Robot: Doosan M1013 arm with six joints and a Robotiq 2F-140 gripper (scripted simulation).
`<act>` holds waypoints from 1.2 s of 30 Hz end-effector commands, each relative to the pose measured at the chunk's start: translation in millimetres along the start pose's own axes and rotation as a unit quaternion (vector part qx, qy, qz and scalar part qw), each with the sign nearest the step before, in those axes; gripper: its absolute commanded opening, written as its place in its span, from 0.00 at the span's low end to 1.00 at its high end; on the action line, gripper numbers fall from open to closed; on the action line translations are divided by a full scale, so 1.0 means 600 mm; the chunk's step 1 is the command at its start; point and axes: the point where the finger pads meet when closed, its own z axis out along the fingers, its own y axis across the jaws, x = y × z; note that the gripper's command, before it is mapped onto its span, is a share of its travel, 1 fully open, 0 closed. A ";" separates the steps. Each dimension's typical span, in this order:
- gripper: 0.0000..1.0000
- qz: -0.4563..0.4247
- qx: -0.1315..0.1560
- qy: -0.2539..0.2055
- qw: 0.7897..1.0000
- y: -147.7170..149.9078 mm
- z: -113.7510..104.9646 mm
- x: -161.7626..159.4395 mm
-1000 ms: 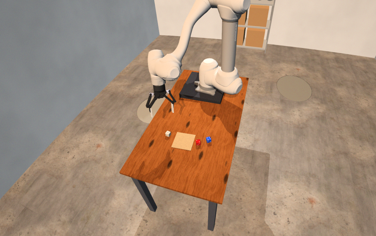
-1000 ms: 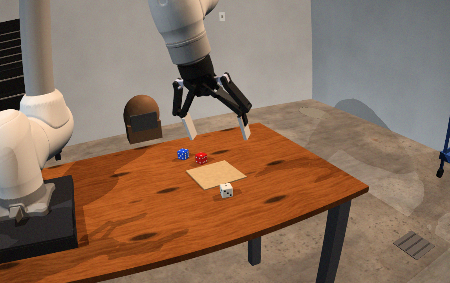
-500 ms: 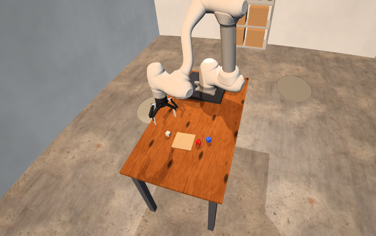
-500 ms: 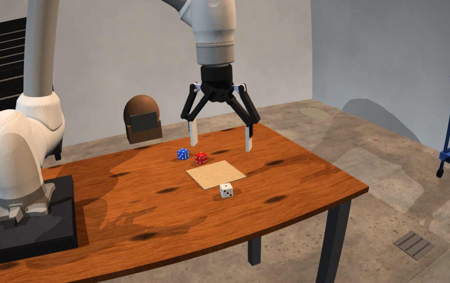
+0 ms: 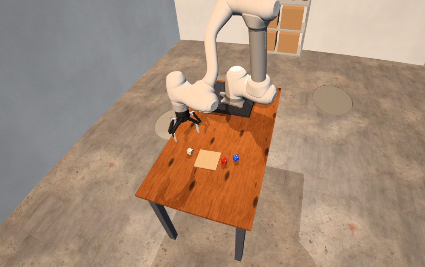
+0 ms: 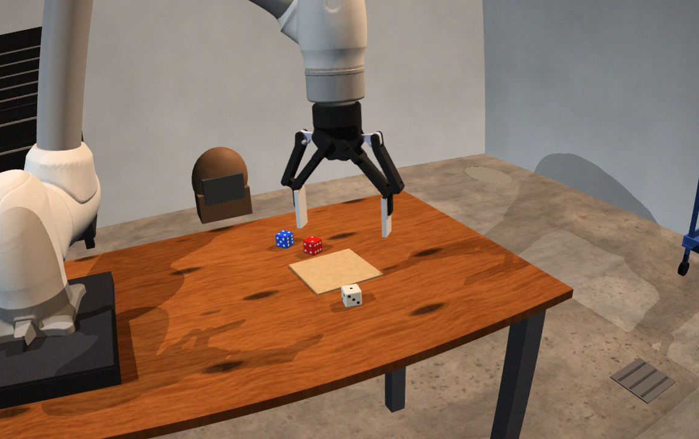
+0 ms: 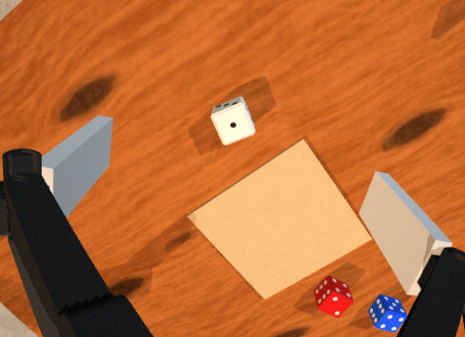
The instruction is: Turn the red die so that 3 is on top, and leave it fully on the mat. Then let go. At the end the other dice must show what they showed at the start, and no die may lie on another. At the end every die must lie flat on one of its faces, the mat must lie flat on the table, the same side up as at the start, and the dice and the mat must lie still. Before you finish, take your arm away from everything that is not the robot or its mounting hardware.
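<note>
the gripper (image 6: pixel 341 221) hangs above the wooden table (image 6: pixel 450 261) with its fingers spread wide and nothing between them, pointing straight down. centre frame in the exterior view, the red die (image 6: pixel 312 245) sits on the table just off the tan mat (image 6: pixel 335 270), beside the blue die (image 6: pixel 284 238). the white die (image 6: pixel 351 295) rests at the mat's opposite edge, apart from the others.

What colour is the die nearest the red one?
Blue with white pips, clearest in the wrist view.
</note>
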 end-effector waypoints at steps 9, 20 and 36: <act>1.00 0.000 0.000 0.000 1.000 -0.002 0.079 0.001; 1.00 0.000 0.000 0.000 1.000 -0.003 0.135 0.002; 1.00 0.000 0.000 0.000 1.000 -0.003 0.135 0.002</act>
